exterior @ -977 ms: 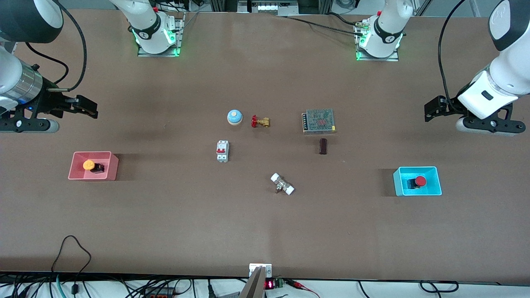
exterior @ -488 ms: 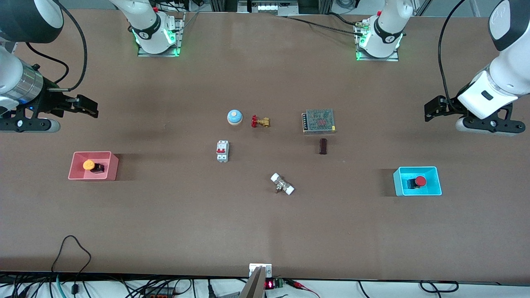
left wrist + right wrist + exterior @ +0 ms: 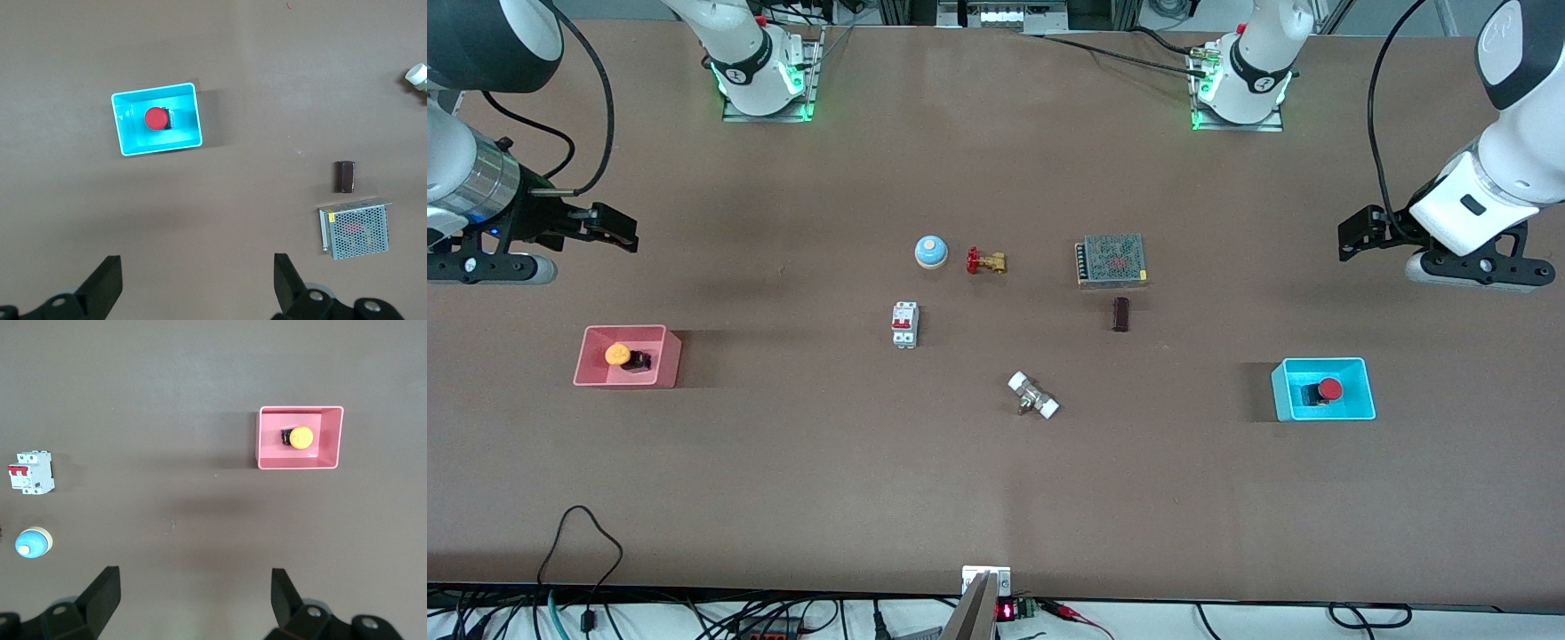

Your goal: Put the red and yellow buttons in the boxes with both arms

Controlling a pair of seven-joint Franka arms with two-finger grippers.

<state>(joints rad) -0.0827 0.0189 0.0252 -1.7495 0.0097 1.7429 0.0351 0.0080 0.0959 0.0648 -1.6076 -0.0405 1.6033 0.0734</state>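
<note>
The orange-yellow button [image 3: 617, 355] lies in the pink box [image 3: 669, 357] toward the right arm's end of the table; both show in the right wrist view, button [image 3: 301, 437] and box [image 3: 332, 439]. The red button [image 3: 1329, 389] lies in the cyan box [image 3: 1356, 394] toward the left arm's end; both show in the left wrist view, button [image 3: 156, 118] and box [image 3: 188, 120]. My right gripper [image 3: 618, 233] is open and empty, high over bare table [image 3: 195, 580]. My left gripper [image 3: 1352, 238] is open and empty, high over bare table [image 3: 198, 267].
In the table's middle lie a blue bell [image 3: 930, 252], a brass valve with a red handwheel [image 3: 985, 261], a grey mesh-topped unit [image 3: 1111, 260], a dark block [image 3: 1120, 314], a white circuit breaker [image 3: 904, 324] and a white-ended fitting [image 3: 1033, 396].
The right gripper has not moved. The left arm, buttons and boxes have not moved.
</note>
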